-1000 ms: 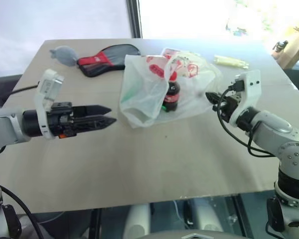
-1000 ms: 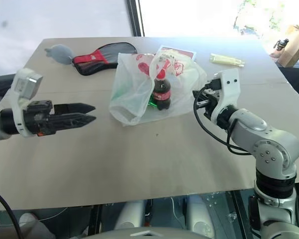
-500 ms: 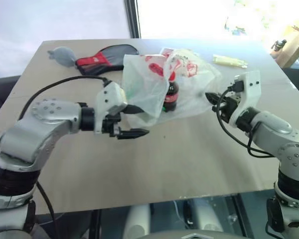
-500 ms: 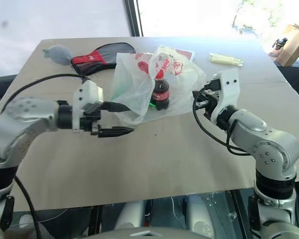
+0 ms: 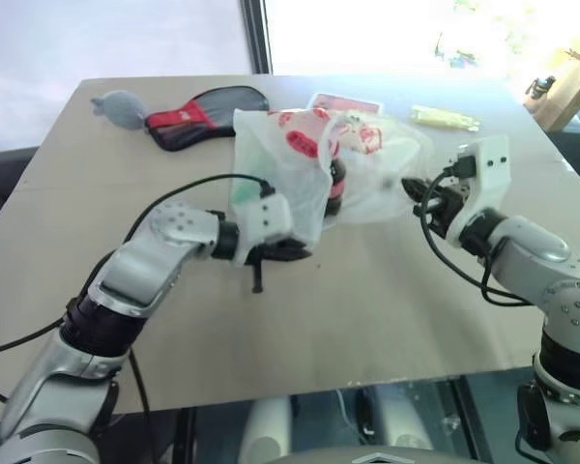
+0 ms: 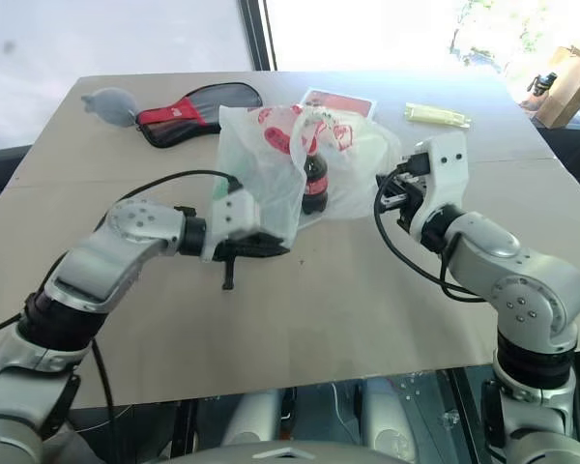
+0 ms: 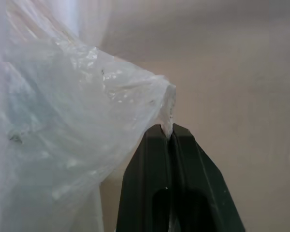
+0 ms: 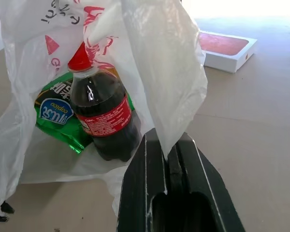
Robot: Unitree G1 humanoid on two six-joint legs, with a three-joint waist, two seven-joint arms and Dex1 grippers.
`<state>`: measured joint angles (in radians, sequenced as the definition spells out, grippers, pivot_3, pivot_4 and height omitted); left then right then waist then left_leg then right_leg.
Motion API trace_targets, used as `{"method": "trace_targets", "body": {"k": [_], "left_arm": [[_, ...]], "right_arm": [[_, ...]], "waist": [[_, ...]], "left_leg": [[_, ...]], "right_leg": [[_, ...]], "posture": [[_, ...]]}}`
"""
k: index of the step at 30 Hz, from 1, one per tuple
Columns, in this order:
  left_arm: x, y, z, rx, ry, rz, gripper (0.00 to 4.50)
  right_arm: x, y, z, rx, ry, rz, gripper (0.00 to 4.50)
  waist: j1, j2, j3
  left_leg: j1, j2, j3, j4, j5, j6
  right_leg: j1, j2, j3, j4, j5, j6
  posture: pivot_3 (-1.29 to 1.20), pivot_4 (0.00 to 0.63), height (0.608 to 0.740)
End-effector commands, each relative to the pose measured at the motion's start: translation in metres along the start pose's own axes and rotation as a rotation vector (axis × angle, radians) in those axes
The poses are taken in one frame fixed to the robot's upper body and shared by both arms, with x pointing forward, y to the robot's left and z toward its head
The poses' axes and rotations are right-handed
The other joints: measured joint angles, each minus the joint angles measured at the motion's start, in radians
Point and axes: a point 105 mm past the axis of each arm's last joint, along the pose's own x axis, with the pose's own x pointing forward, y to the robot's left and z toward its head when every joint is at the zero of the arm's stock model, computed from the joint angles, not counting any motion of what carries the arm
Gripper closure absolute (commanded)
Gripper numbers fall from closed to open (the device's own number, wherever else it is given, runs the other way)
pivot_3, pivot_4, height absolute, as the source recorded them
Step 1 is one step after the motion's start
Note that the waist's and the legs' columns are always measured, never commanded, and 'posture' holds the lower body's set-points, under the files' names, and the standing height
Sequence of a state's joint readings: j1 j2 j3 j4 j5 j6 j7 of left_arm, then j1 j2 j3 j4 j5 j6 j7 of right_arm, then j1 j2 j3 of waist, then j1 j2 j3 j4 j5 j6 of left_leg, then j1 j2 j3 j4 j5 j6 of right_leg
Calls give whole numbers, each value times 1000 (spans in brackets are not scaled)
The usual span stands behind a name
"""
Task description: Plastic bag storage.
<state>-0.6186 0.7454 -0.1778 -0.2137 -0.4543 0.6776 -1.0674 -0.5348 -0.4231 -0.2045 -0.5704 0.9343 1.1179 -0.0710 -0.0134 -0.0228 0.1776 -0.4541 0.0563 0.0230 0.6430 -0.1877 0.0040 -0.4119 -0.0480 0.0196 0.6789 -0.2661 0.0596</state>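
Two pincers pinch the plastic bag point(image 5: 300, 164), which sits mid-counter point(image 5: 367, 319) toward the far side. The left pincer point(image 5: 295, 251) is pressed together on the bag's near left corner, its tips partly lost under the film; the right pincer point(image 5: 413, 188) is pressed together on the right edge. Through the translucent plastic a cola bottle point(image 8: 104, 116) and a green snack packet point(image 8: 55, 113) show, the packet half hidden behind the bottle. A second ago the left pincer was spread and well left of the bag; now it has swung in and clamped shut, while the right one kept its grip. The bag is stretched between them, its long axis running left to right, with its printed top bunched upward.
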Motion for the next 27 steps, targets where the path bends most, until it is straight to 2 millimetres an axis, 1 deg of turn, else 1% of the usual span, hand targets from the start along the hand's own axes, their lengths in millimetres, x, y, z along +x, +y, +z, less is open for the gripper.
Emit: {"method": "trace_targets", "body": {"k": [1,2,3,4,6,10,11,14,17,20,22,24,26,27], "left_arm": [[-55,47,96,-265,-537,111,4487],[-66,57,108,-307,-618,132,4487],[-80,69,121,-336,-699,169,4487],[-89,76,129,-360,-754,189,4487],[-119,103,153,-422,-923,285,4487],[-150,133,177,-496,-1089,388,4487],[-154,136,183,-499,-1113,396,4487],[-155,139,196,-495,-1139,383,4487],[-148,134,210,-462,-1138,334,4487],[-141,128,214,-467,-1122,284,4487],[-129,118,207,-469,-1067,243,4487],[-113,104,189,-469,-977,214,4487],[-97,90,162,-482,-881,218,4487],[-87,82,145,-482,-818,228,4487]], "right_arm": [[-3,-3,73,-10,-247,64,4500],[-3,-6,84,-17,-273,70,4500],[-2,-9,98,-31,-305,77,4500],[-2,-11,109,-41,-326,83,4500],[-3,-19,145,-76,-400,90,4500],[-8,-31,190,-130,-471,83,4500],[-10,-34,199,-153,-481,74,4500],[-19,-42,214,-211,-489,47,4500],[-40,-53,230,-259,-508,-7,4500],[-55,-55,230,-298,-492,-35,4500],[-65,-52,219,-328,-452,-43,4500],[-69,-47,199,-319,-408,-33,4500],[-68,-38,170,-302,-355,-4,4500],[-67,-32,152,-285,-326,17,4500]], "waist": [[2,0,3],[1,0,3],[0,0,3],[-1,1,3],[-1,1,3],[3,1,3],[4,1,3],[4,1,3],[3,2,4],[3,2,4],[3,3,4],[2,3,4],[-2,3,3],[-4,3,3]], "left_leg": [[-2,0,-2,5,0,0],[-6,1,-4,7,0,0],[-7,2,-6,9,0,0],[-6,1,-5,10,0,0],[-5,0,-3,9,-1,2],[-6,0,-3,6,-1,2],[-8,-1,-3,6,-1,2],[-14,-1,-2,5,-2,3],[-15,-2,0,3,-1,1],[-15,-2,0,1,-1,0],[-15,-2,0,0,-1,0],[-15,-1,0,-2,0,0],[-12,-1,1,-3,0,0],[-11,-1,1,-5,0,0]], "right_leg": [[0,0,-2,2,0,1],[-2,1,-4,2,0,1],[-2,2,-5,2,0,1],[-1,2,-4,1,1,2],[1,1,-3,0,1,1],[-1,0,-3,-1,1,1],[-2,0,-4,-2,1,1],[-7,-1,-4,-4,1,1],[-8,-2,-3,-6,1,1],[-8,-2,-3,-9,1,1],[-8,-2,-3,-10,1,1],[-8,-2,-3,-11,1,1],[-5,-3,-2,-10,1,1],[-5,-3,-2,-9,1,1]], "posture": [[0,150,740],[0,150,740],[0,150,740],[0,150,740],[0,150,740],[0,150,740],[0,150,740],[0,150,740],[0,150,740],[0,150,740],[0,150,740],[0,150,740],[0,150,740],[0,150,740]]}}
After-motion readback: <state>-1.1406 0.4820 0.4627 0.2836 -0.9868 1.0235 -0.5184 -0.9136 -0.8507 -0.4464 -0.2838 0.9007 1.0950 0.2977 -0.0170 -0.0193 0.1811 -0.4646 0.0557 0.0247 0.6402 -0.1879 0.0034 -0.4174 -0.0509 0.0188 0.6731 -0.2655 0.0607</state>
